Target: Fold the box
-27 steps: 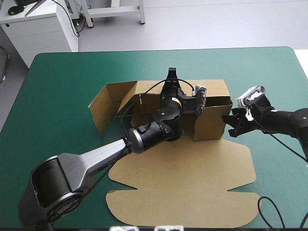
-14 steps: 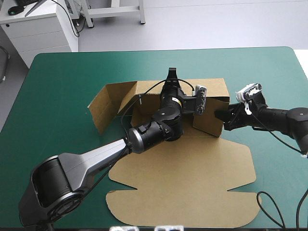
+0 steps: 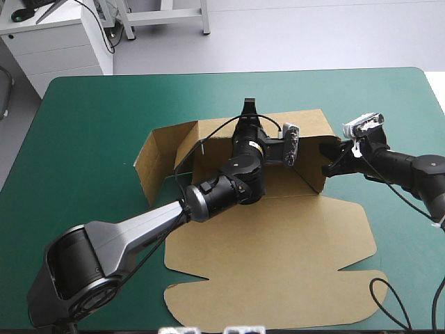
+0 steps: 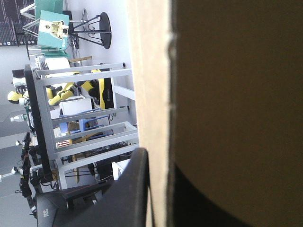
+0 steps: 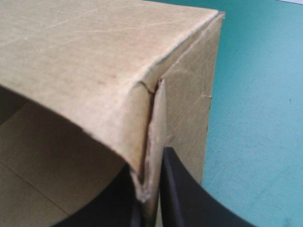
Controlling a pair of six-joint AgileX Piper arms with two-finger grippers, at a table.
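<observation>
The brown box (image 3: 271, 257) lies mid-table, its lid flat toward the front edge. Its back wall (image 3: 313, 124) stands raised, and a side flap (image 3: 156, 156) swings out on the left. My left gripper (image 3: 247, 111) is at the back wall's top edge, shut on the board. In the left wrist view the board (image 4: 227, 94) runs between the black fingers (image 4: 132, 189). My right gripper (image 3: 331, 158) holds the raised right wall (image 3: 311, 172). In the right wrist view that gripper (image 5: 147, 163) pinches the wall's corner edge (image 5: 94, 56).
The teal-green cover (image 3: 90, 118) shows bare to the left of the box, behind it and to its right (image 5: 255, 94). The flat lid reaches almost to the table's front edge.
My right gripper went from just off the right wall onto it, closed on it and moved back. The wall swung inward and up, and the whole sheet slid slightly right. The left arm held still.
</observation>
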